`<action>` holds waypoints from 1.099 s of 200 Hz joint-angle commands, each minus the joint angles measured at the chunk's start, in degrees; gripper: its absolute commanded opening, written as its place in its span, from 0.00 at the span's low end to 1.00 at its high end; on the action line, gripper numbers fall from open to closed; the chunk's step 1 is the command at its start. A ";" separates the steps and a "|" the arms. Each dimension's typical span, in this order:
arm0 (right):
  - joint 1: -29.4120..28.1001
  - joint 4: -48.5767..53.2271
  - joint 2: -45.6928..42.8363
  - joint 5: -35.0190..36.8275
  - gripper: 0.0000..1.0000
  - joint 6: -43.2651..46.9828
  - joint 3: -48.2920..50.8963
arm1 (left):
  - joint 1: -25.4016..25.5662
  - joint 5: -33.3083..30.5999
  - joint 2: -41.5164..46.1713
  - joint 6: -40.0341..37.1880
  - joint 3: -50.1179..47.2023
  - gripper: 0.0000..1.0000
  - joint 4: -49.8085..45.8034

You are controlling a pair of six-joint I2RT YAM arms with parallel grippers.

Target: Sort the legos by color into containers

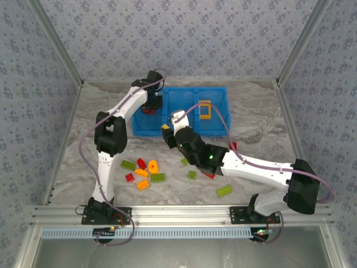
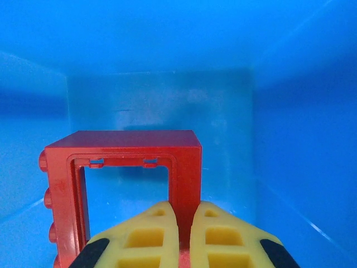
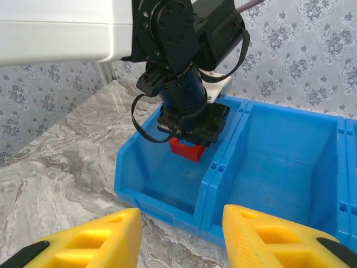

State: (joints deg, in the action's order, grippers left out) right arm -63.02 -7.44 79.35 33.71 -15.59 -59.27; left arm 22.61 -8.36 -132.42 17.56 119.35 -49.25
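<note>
Marbled grey tabletop (image 1: 251,111), boxed in by papered walls, is where the sorting goes on. Over it the left gripper (image 2: 184,226) is clamped tight on a red frame brick (image 2: 120,148), pinching the frame's right-hand bar between its yellow fingers. The frame hangs upright, low inside the left compartment (image 3: 153,178) of the blue bin (image 1: 220,92), and seems to be off the floor in the right wrist view. The step in hand looks like dropping a red piece into that compartment. The next move calls for little. The fingers must part so the frame falls, and then the arm should lift straight up to clear the bin wall.

The right gripper (image 3: 181,226) stands partly spread with nothing between its fingers. It hovers over the tabletop just in front of the bin's near wall, facing the divider between the left and middle compartments.

Farther out, an orange-yellow frame (image 1: 205,110) lies in the right compartment. Toward the near edge of the tabletop many loose pieces wait. Among them are a green brick (image 1: 158,177), a red brick (image 1: 129,177) and an orange ring (image 1: 153,166). I judge the task barely begun. For its next pick, the right gripper would need to turn back toward that scatter.
</note>
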 commanded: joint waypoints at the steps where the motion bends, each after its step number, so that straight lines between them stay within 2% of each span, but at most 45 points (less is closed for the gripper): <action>1: 0.92 -2.57 0.79 0.97 0.45 -1.52 0.71 | -0.20 -2.24 -1.46 -1.24 2.91 0.00 -1.55; 90: 3.32 -2.94 3.36 -4.51 0.46 -3.26 -0.99 | -0.55 -6.11 -5.56 -1.68 7.37 0.00 -3.54; 115: 2.46 -2.63 4.80 -8.22 0.47 -2.53 -2.47 | -0.64 -6.61 -5.49 -1.17 7.06 0.00 -3.74; 150: -0.03 -0.64 8.23 -8.18 0.47 -1.58 -5.96 | -0.64 -6.45 -5.58 -1.50 7.12 0.02 -3.74; 174: -0.93 -0.35 9.24 -7.98 0.47 -1.75 -7.00 | -0.64 -6.18 -5.93 -1.74 7.21 0.09 -4.17; 197: -1.29 0.65 8.86 -7.77 0.48 -1.84 -7.14 | -0.66 -6.38 -5.47 -1.34 7.22 0.25 -4.90; 220: -1.31 1.94 6.90 -6.98 0.48 -1.97 -6.19 | -0.25 -6.69 -3.56 -0.88 7.13 0.32 -5.48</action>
State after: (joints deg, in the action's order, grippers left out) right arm -64.07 -7.81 88.29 26.06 -17.52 -64.40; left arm 22.22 -13.78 -137.38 16.58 124.79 -52.38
